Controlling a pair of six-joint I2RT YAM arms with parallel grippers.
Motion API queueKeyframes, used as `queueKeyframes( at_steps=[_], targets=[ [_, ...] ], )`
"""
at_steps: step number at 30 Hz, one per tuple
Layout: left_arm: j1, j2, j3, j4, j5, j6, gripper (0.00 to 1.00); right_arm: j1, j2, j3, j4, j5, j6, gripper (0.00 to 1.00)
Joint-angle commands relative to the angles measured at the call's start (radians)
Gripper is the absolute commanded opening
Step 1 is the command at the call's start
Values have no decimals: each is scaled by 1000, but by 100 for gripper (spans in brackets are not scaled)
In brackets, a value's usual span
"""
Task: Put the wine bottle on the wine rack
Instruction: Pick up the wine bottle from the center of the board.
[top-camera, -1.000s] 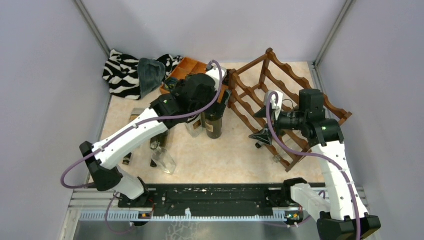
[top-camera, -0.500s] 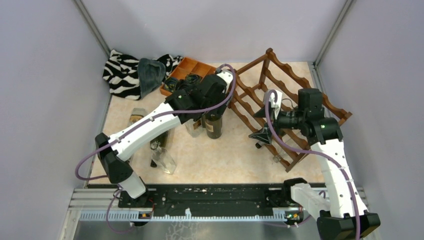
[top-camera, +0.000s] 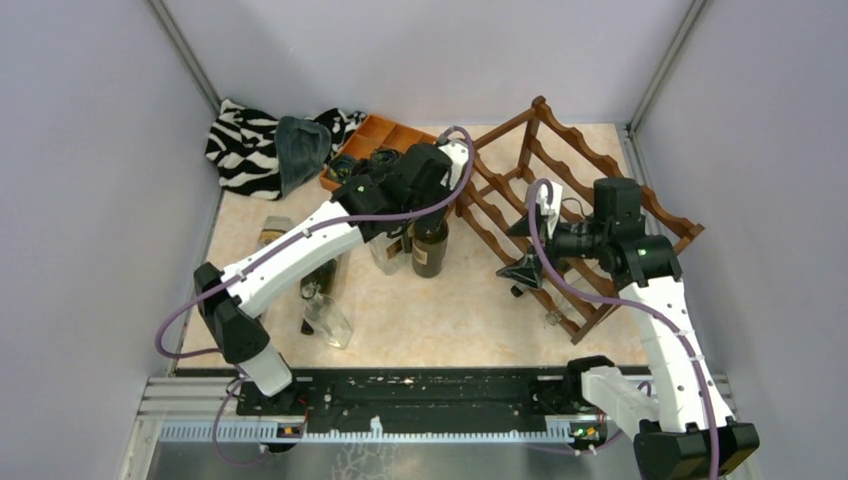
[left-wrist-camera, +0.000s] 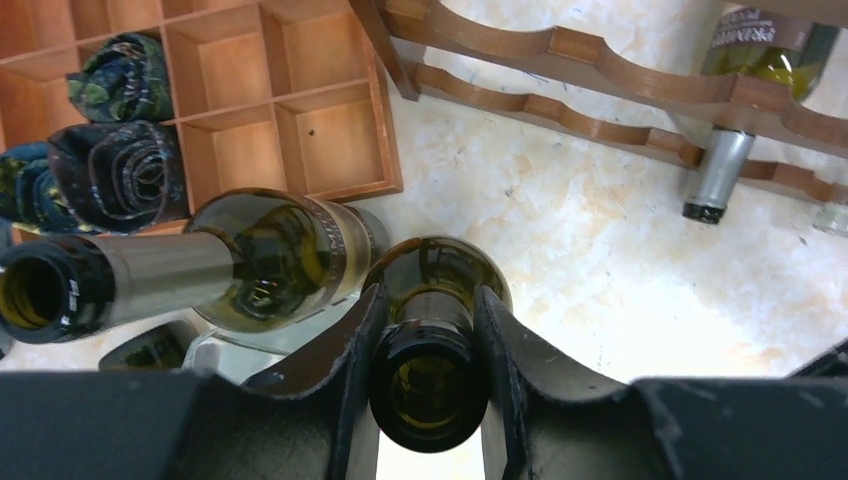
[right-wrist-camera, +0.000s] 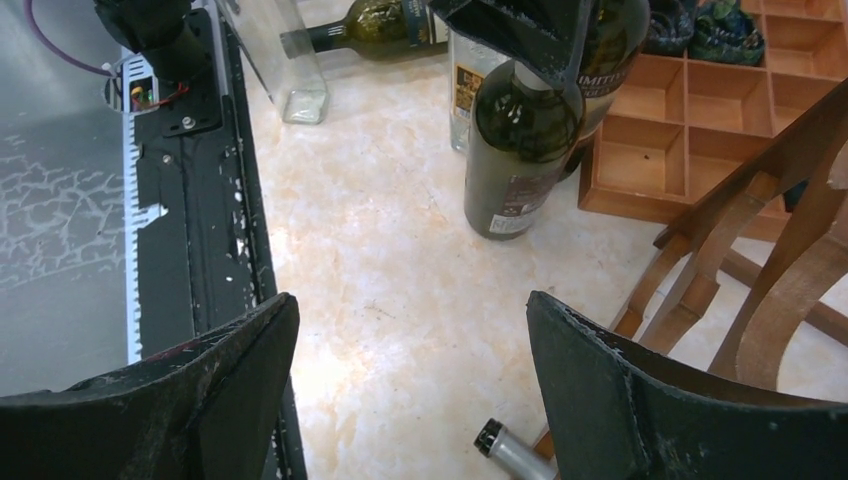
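Nearest us, the right gripper (right-wrist-camera: 410, 340) hangs wide open and empty over the table (top-camera: 450, 310), just as it did a second ago. Beyond it, our left gripper (left-wrist-camera: 429, 325), which stood open above the bottles then, has now closed its fingers (left-wrist-camera: 360, 340) on the neck of the wine bottle (top-camera: 429, 250). The bottle stands upright on the table, its long axis vertical and its open mouth pointing straight up, just left of the wine rack (left-wrist-camera: 640, 75) and apart from it.

The left arm (top-camera: 290, 255) and right arm (top-camera: 668, 325) are white with black joints and purple cables (top-camera: 529, 225); the black claw fingers (right-wrist-camera: 600, 380) seem rubbery.
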Motion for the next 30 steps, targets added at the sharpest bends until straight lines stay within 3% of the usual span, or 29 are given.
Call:
queueKeyframes(
  at_steps=[1, 16, 30],
  targets=[
    [3, -74, 1, 43, 194, 42, 0, -5, -4, -25, 44, -57, 8, 84],
    [3, -375, -314, 375, 630, -35, 0, -2, 9, -131, 151, -240, 53, 95],
    [3, -441, -412, 553, 694, -169, 0, 90, 28, -193, 209, -242, 84, 98]
  ],
)
